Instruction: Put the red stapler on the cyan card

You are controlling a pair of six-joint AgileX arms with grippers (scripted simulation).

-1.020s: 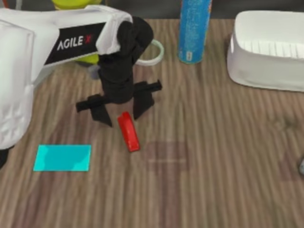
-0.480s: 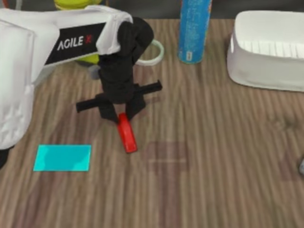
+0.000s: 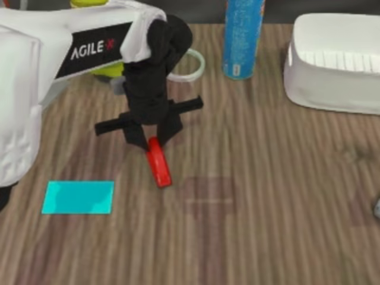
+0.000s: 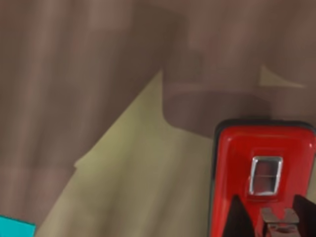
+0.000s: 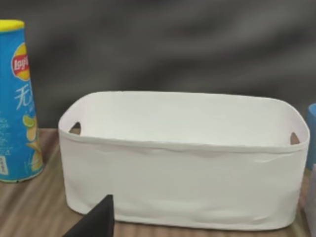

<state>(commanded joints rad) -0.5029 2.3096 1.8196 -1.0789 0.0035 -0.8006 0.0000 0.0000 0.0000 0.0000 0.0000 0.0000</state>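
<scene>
the red stapler (image 3: 159, 164) is seen left of centre on the worktop (image 3: 267, 196), lying roughly front-to-back with a slight slant; whether its underside touches the wood cannot be told. its far end is clamped between the black fingers of the left gripper (image 3: 152, 138), jaws closed in on both sides of it. in the left wrist view the stapler (image 4: 261, 173) is shown close up, with a small metal window on its red top and two dark fingertips (image 4: 240, 217) on it at the frame edge.

the cyan card (image 3: 78, 197) is lying flat toward the worktop's left side, nearer the front edge, well apart from the stapler and bare. a corner of it (image 4: 15, 228) is caught in the left wrist view.

behind the left arm a yellow-green object (image 3: 95, 35) and a pale ring (image 3: 191, 64) are partly hidden. a blue chip can (image 3: 242, 37) is standing upright at the back centre, and a white bin (image 3: 332, 62) is sitting at the back right.

the right gripper is only glimpsed as one dark fingertip (image 5: 96, 219) in its own wrist view, facing the bin (image 5: 182, 158) and the can (image 5: 17, 98); its state cannot be told.
</scene>
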